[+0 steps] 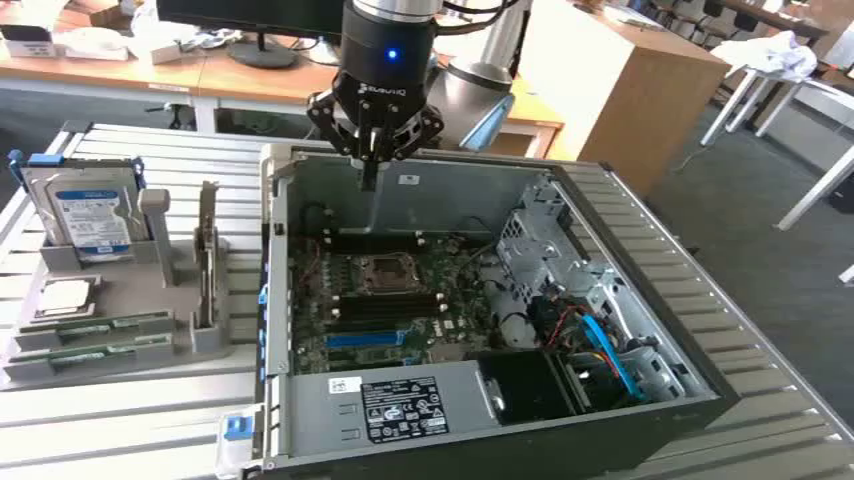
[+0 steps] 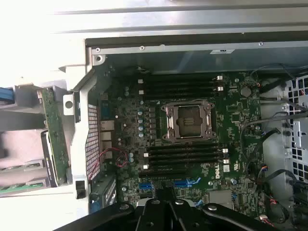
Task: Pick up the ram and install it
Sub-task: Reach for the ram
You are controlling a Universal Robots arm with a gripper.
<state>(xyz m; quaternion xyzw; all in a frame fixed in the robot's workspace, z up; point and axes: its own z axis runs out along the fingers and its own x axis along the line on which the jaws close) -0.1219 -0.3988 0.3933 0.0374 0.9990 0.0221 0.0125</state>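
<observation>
Two slim green ram sticks [image 1: 100,328] lie flat in a grey holder [image 1: 134,290] on the exterior view's left, outside the case. In the wrist view an expansion card [image 2: 19,188] shows as a green strip beside the case wall. My gripper [image 1: 371,178] hangs above the open computer case [image 1: 287,300], well away from the ram sticks. Its fingers [image 2: 166,207] are pressed together, shut, with nothing between them. Below it lies the motherboard [image 2: 231,125] with rows of black memory slots [image 2: 183,156] on both sides of the processor socket [image 2: 187,120].
The holder also carries an upright hard drive [image 1: 83,215], a tall expansion card [image 1: 207,250] [image 2: 55,134] and a square chip [image 1: 67,295]. Inside the case are a power supply [image 1: 394,405], a drive cage [image 1: 547,250] and loose cables [image 1: 594,335]. Desks stand behind the table.
</observation>
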